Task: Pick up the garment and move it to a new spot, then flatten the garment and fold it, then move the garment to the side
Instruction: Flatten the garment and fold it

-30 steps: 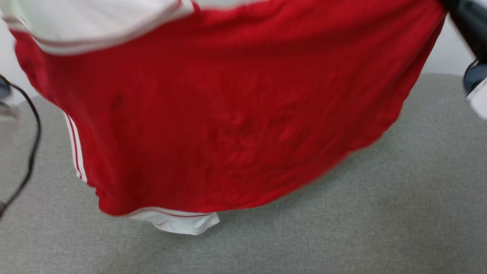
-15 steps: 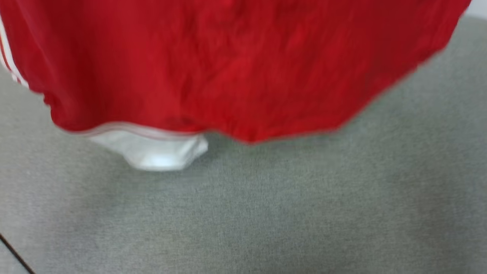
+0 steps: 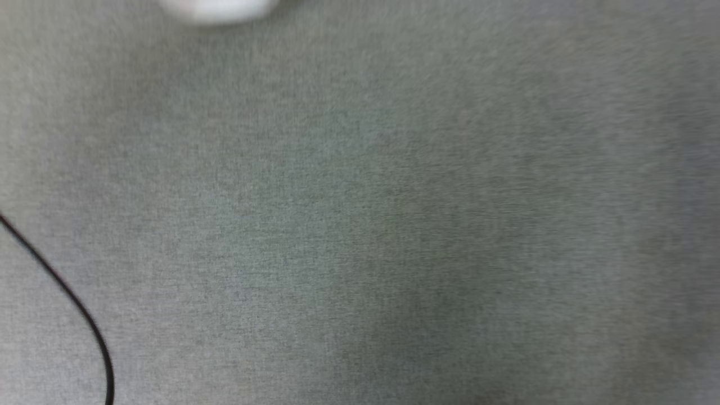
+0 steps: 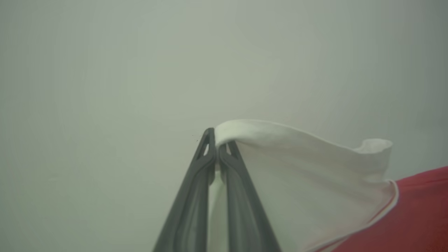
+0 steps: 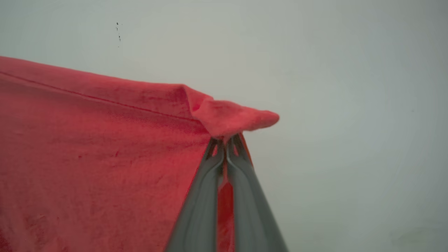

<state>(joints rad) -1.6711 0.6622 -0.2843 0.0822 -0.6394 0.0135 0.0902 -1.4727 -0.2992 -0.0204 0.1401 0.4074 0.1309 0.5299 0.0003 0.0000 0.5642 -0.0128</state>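
The garment hangs in the air between my two grippers. In the left wrist view my left gripper [image 4: 217, 148] is shut on the edge of its white sleeve [image 4: 301, 175], with red cloth beyond at the lower right. In the right wrist view my right gripper [image 5: 225, 144] is shut on a corner of the red body of the garment [image 5: 98, 150], which spreads to the left. At the top edge of the blurred head view a white bit of the garment [image 3: 219, 8] dangles over the grey surface. The lettering and number are hidden.
A grey fabric-covered surface [image 3: 394, 225] spreads across the head view. A thin black cable [image 3: 67, 292] curves across its lower left. A plain pale wall [image 4: 140, 70] stands behind both grippers in the wrist views.
The red cloth has slid up and out of the head view's top, leaving just a white tip. The whole picture has shifted, so the camera has moved as well.
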